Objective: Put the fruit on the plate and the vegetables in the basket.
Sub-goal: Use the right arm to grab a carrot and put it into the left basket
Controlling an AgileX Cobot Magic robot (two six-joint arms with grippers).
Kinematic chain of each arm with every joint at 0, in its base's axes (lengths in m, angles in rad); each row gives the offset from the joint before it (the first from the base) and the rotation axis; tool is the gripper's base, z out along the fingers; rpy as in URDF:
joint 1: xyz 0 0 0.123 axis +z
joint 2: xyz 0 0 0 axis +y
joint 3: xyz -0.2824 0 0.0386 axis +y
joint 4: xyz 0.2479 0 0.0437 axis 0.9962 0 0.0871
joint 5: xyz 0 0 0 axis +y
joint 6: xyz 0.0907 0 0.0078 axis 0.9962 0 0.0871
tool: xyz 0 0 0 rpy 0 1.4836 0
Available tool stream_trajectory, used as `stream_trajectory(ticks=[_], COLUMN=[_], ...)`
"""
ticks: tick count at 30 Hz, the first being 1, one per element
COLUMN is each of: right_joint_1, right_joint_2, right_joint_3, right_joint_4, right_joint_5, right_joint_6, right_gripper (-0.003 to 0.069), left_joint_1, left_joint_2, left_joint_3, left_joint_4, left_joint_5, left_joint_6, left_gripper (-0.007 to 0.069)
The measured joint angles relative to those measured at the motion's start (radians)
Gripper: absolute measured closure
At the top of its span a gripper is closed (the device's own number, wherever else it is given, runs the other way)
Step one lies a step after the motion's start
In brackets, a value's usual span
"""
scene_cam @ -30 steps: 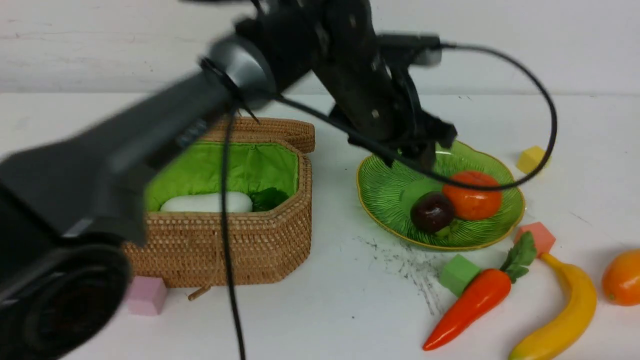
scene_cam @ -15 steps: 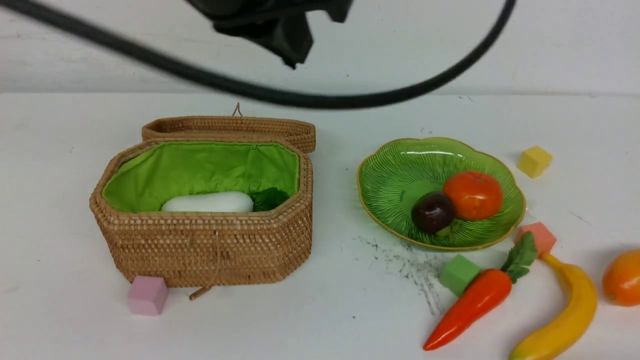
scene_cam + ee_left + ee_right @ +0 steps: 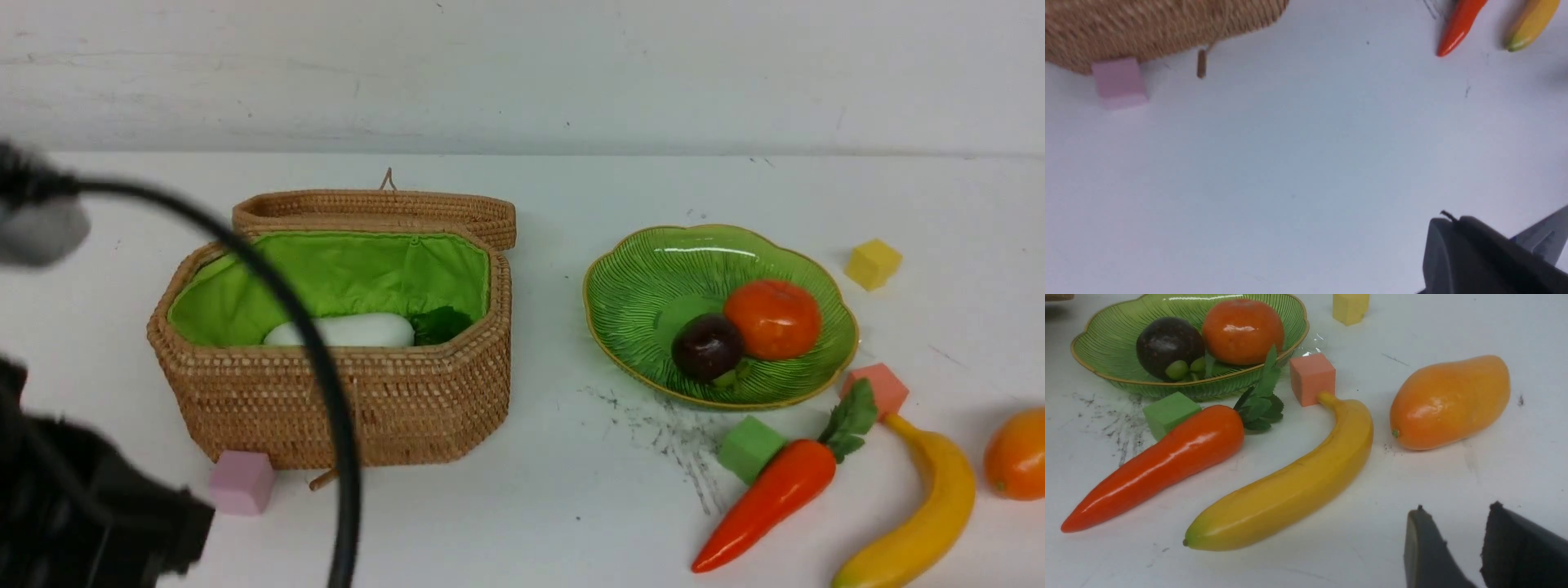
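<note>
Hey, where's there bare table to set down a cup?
Between the basket and the carrot there's a wide bare patch. Another lies behind the plate, before the wall. It's crowded where the carrot, green cube, red cube and banana bunch together.

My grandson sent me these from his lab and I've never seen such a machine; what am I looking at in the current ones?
It is a robot with two arms, each ending in a grasping tool. One picture looks forward from between the arms; the other two come from cameras on its wrists.

On the white table stand a woven basket with a white radish inside, and a green plate holding a dark purple fruit and a round orange one. A carrot, banana, mango and small coloured cubes lie loose. I see nothing held.
</note>
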Motion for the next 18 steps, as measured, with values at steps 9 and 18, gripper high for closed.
stream_trajectory(ticks=[9,18], right_joint_1=[0.000,0.000], right_joint_2=[0.000,0.000], right_joint_3=[0.000,0.000], right_joint_4=[0.000,0.000], right_joint_5=[0.000,0.000], right_joint_6=[0.000,0.000], right_gripper=[0.0421,0.0421], left_joint_1=[0.000,0.000], left_joint_2=[-0.184,-0.186], left_joint_3=[0.271,0.282], left_joint_4=[-0.074,-0.064], left_joint_5=[-0.182,-0.212], left_joint_6=[-0.003,-0.003], left_gripper=[0.0638,0.0638])
